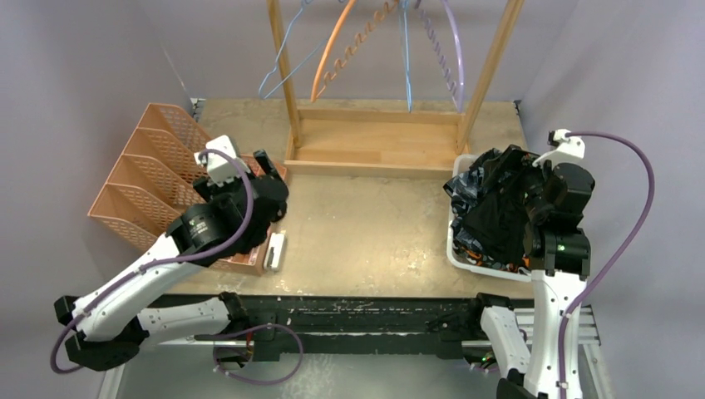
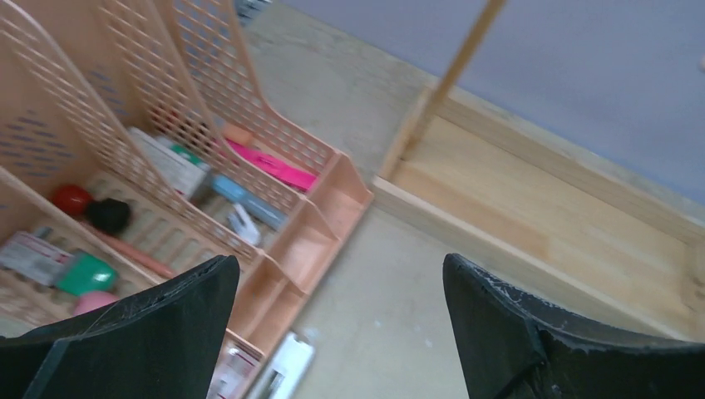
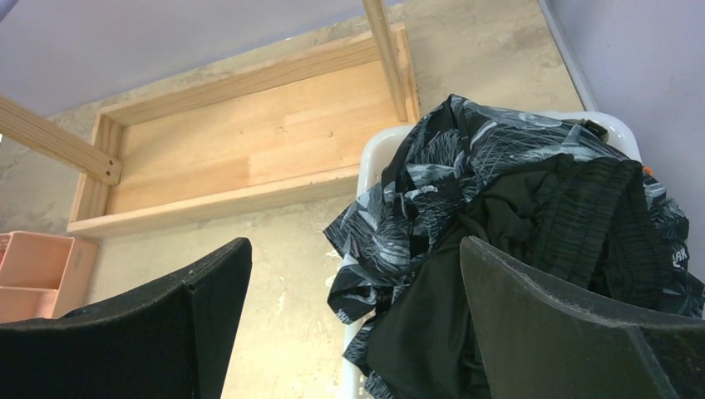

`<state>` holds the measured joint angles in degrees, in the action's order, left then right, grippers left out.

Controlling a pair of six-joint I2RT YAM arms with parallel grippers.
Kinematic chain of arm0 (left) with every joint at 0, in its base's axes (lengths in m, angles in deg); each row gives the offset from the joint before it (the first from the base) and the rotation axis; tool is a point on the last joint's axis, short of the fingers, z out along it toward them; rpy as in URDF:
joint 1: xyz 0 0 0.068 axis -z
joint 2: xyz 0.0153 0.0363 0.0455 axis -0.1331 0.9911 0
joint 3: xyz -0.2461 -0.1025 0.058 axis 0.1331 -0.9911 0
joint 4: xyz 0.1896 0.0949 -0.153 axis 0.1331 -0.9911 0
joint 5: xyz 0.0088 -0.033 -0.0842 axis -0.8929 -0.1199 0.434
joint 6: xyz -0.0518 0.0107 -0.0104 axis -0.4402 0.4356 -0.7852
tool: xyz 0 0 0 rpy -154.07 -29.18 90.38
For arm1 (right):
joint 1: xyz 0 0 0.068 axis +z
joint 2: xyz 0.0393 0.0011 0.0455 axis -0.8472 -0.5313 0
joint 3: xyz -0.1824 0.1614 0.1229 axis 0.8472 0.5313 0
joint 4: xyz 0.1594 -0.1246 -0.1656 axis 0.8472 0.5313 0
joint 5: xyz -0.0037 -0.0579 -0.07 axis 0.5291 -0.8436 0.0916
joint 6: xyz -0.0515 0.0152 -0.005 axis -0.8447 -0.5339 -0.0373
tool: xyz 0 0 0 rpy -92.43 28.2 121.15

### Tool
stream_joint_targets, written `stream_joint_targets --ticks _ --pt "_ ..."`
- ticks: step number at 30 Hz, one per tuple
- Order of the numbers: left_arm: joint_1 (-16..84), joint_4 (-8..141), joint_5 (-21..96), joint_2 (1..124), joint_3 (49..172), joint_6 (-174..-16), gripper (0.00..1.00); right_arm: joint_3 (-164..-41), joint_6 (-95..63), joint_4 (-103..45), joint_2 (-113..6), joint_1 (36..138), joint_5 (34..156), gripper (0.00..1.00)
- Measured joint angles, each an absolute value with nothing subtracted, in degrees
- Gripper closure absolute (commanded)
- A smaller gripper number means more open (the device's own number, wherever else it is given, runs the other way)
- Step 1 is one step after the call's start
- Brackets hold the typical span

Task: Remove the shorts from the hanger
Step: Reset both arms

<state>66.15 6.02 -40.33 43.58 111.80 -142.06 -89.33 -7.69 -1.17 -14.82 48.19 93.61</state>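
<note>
1. The left hand has its two black fingers spread wide with nothing between them. In its wrist view the counter, the end of the peach organiser and part of the wooden rack's base show in the gap.
2. The right hand is also spread wide and pinches nothing. In the overhead view it sits at the right of the frame, over the white bin.
3. The shorts lie heaped in that bin. The black shorts are on top and drape down over the bin's lower-left rim. The dark grey-blue camouflage shorts lie under and around them, spilling over the left rim toward the counter.
4. In the overhead view a strip of the orange-black-white camouflage shorts shows at the lower edge of the heap. An olive pair cannot be made out.
5. Left of centre in the overhead view, a small white object lies on the counter just beside the peach organiser. The left arm reaches over the organiser's right end.
6. The organiser's perforated compartments hold small things, among them a red ball, a green item and a pink strip.
7. Farther back, at upper centre, the wooden rack rests its flat base on the counter. Its two uprights rise out of the top of the frame.
8. At the very top, between those uprights, hang an orange hanger, a blue hanger and a lilac hanger.
</note>
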Motion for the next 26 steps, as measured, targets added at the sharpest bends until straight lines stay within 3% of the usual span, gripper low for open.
stream_joint_targets --ticks 6,10,17,26 --pt "42.1 10.9 -26.8 48.4 115.1 -124.6 0.08 -89.4 -8.3 -1.3 -14.3 48.2 93.6 0.04" --pt "32.3 11.0 -20.9 52.4 120.3 -119.7 0.06 -91.4 -8.8 0.1 -15.1 48.2 93.3 0.01" --pt "29.5 6.6 -15.1 52.5 139.6 -117.0 0.06 -100.3 -11.6 0.4 -17.2 48.2 91.4 0.01" --pt "29.5 3.2 -12.6 47.8 131.3 -119.9 0.06 -102.0 -12.2 -0.5 -14.7 48.2 92.0 0.00"
